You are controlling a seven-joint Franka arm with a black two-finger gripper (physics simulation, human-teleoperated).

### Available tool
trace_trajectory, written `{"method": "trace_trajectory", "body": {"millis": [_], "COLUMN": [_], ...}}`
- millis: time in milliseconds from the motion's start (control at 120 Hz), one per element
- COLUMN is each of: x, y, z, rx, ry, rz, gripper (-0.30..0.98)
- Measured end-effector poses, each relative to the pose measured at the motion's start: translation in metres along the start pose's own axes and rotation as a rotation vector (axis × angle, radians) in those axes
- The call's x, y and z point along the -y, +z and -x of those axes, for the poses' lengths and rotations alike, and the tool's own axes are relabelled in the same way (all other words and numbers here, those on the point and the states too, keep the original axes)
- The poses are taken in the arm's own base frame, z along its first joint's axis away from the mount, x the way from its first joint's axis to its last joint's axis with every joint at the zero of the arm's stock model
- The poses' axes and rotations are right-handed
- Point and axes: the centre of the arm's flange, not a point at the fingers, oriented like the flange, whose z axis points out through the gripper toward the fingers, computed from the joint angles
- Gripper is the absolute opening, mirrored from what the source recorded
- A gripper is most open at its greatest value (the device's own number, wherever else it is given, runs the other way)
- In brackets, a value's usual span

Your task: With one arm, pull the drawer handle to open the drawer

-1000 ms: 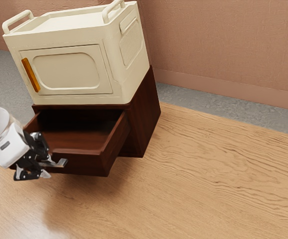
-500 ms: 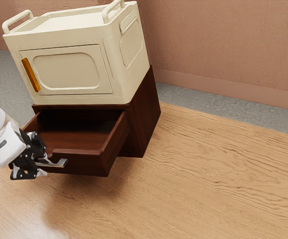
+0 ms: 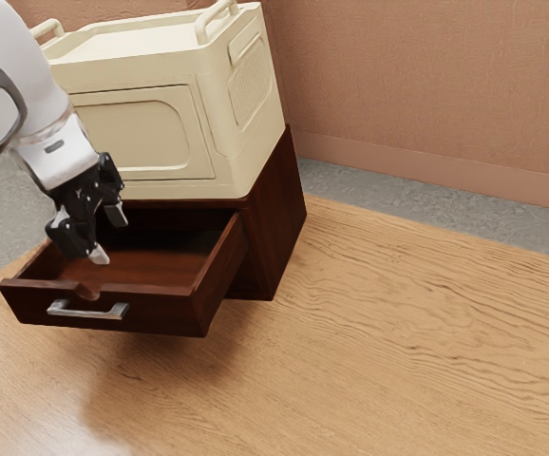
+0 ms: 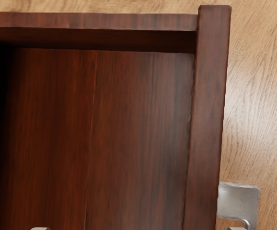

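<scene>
drawer [image 3: 160, 315] stands open; gripper [image 3: 109, 235] hangs above, spread and empty; best lift away gently, without nudging it shut.

No readable text, brand, number or sign. Small dark mark [image 3: 55, 147] on white arm housing [image 3: 64, 163], just above jaws: too small to read.

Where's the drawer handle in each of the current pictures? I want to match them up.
Exterior view: the handle is toward the exterior view's left, on the outer face of the drawer front, below the open gripper.
Wrist view: partly seen, the handle juts out beyond the drawer front.
Shared landmark: the drawer front.
</scene>
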Motion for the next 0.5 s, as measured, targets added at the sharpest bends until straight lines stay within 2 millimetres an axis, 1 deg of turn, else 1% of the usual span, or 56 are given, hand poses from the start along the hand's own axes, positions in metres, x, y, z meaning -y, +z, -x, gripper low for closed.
{"method": "trace_trajectory", "body": {"millis": [108, 167, 233, 292, 333, 500], "x": [0.029, 0.034, 0.028, 0.021, 0.015, -0.004], "y": [-0.002, 0.002, 0.002, -0.010, -0.015, -0.020], "z": [-0.036, -0.060, -0.080, -0.096, -0.106, -0.142], "rx": [0.027, 0.041, 0.050, 0.048, 0.047, 0.032], "ry": [0.035, 0.064, 0.086, 0.104, 0.118, 0.151], "rz": [0.088, 0.129, 0.165, 0.164, 0.168, 0.189], "gripper": [0.57, 0.60, 0.62, 0.64, 0.65, 0.67]}}
